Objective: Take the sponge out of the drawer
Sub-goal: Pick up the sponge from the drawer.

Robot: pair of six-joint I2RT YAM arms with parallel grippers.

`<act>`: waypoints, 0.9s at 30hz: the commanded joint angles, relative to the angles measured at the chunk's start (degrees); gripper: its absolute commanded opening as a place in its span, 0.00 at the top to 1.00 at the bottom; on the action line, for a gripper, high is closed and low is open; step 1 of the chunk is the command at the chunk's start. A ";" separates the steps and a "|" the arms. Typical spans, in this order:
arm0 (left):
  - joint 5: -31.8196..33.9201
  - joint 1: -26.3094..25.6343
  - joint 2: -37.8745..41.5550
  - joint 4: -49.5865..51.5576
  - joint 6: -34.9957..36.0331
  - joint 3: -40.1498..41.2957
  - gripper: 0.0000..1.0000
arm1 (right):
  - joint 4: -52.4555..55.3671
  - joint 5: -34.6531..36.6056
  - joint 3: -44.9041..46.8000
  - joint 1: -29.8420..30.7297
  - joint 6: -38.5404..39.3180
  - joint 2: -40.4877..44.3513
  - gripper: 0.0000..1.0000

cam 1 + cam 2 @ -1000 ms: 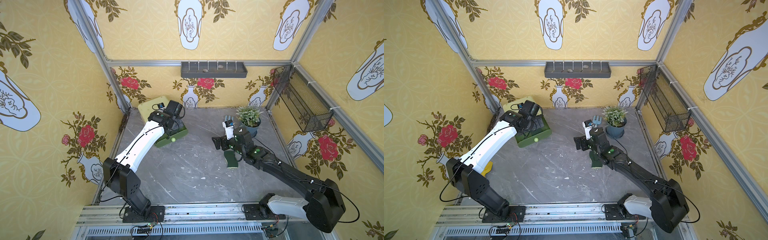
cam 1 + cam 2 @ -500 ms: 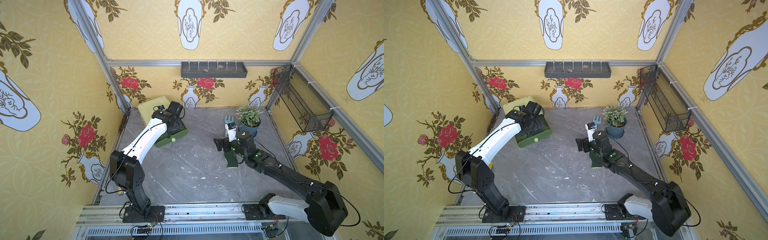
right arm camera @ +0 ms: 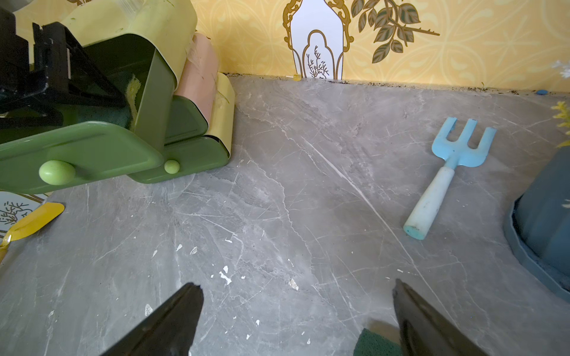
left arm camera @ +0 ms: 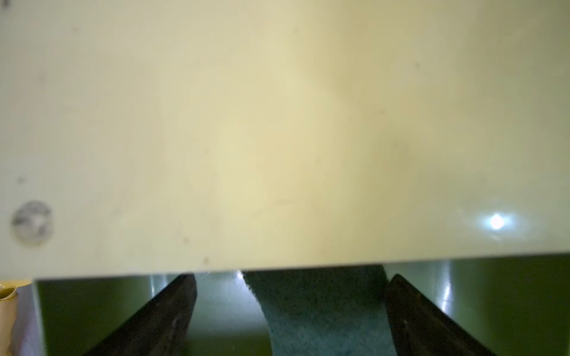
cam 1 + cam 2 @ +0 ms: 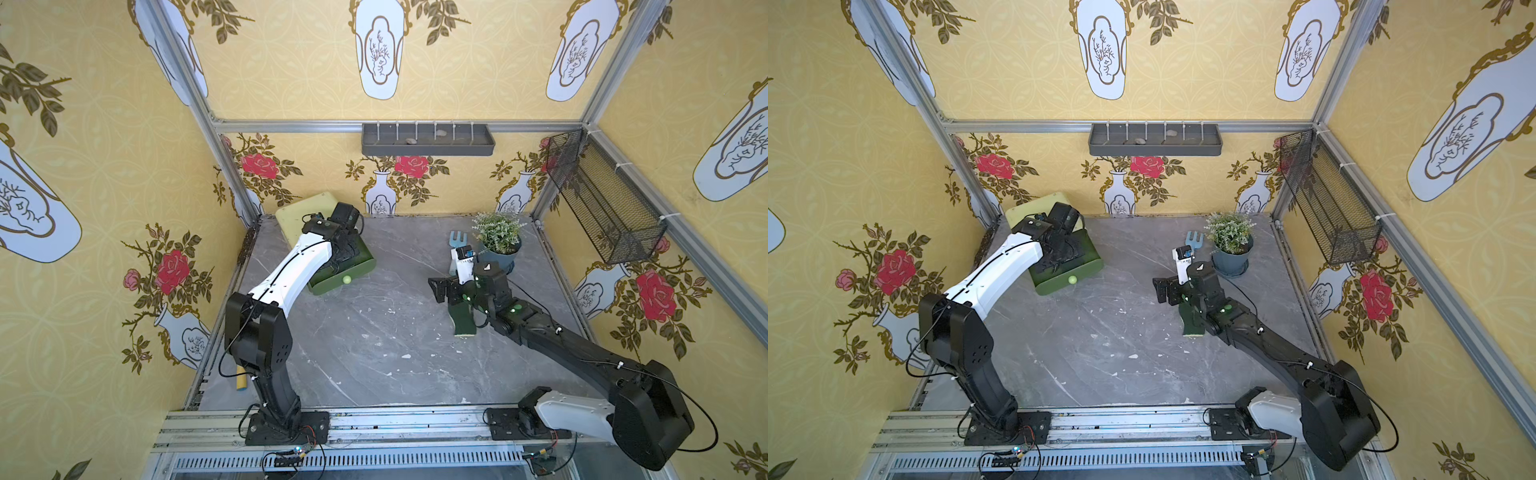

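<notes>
As I judge it, the task is about at its middle. The upper drawer (image 5: pixel 361 270) of the small green and yellow cabinet (image 5: pixel 301 212) stands pulled out, so the opening part is done. The left claw (image 4: pixel 291 285) is down inside this drawer with its jaws spread wide. The sponge (image 4: pixel 320 311) lies between the two fingers, close against one of them and with a gap to the other. Nothing is gripped yet. In the right wrist view a yellow edge of the sponge also shows inside the drawer, beside the dark fingers.

What is left, I think, is the main part. The jaws must close on the sponge, then carry it out from under the cabinet's top and over the drawer wall, and put it down outside.

The right claw (image 3: pixel 297 285) hovers open above the bare worktop (image 5: pixel 374 332) and holds nothing. Under this arm a second sponge (image 5: pixel 463 322) lies flat on the worktop, dark green on top and yellow below. I cannot tell whether it has any part in the task.
</notes>
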State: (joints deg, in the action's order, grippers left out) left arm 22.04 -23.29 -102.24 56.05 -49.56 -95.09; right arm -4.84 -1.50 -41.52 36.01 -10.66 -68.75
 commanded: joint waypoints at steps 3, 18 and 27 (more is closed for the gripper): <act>-0.82 0.33 -1.03 -0.75 0.51 -0.21 0.00 | -3.26 -0.76 0.00 -0.12 -0.68 -0.42 0.02; -1.49 0.79 -1.67 -1.83 0.87 0.08 0.14 | -2.77 -1.59 -0.33 -0.33 -0.77 -1.34 0.02; -1.28 0.87 0.14 -2.81 0.88 1.23 0.36 | -2.62 -1.98 -0.48 -0.41 -0.95 -1.67 0.01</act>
State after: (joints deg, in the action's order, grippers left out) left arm 20.12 -22.50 -102.45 53.21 -49.23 -94.35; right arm -4.84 -2.92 -41.58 35.57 -10.85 -70.32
